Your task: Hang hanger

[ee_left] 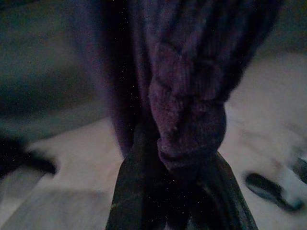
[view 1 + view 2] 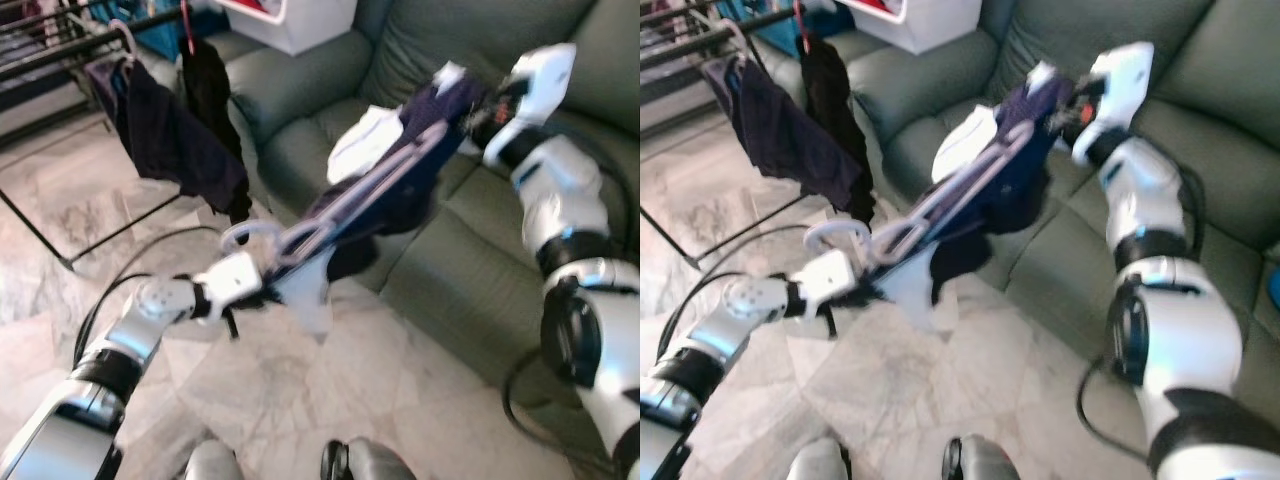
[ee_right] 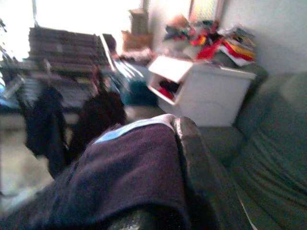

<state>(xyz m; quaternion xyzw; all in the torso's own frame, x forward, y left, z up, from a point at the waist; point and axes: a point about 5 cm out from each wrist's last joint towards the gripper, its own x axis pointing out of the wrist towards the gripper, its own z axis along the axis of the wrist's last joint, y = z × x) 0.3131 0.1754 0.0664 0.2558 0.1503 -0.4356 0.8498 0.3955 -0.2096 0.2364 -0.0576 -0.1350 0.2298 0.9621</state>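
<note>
A pale lilac hanger (image 2: 340,200) carries a dark navy garment (image 2: 400,190) with a white patch, held slantwise in the air in front of the sofa. My left gripper (image 2: 255,275) is shut on its lower end, just below the hook (image 2: 245,235); in the left wrist view the fingers (image 1: 134,191) pinch bunched purple knit cloth (image 1: 187,120). My right gripper (image 2: 480,110) is shut on the upper end, and one finger (image 3: 201,167) presses on the dark cloth (image 3: 129,167). The drying rack (image 2: 60,50) stands at the far left.
Two dark garments (image 2: 165,135) (image 2: 210,90) hang on the rack. A grey-green sofa (image 2: 450,270) takes up the right, with a white box (image 2: 300,20) behind it. A black cable (image 2: 150,260) loops over the marble floor. My feet (image 2: 350,460) are at the bottom edge.
</note>
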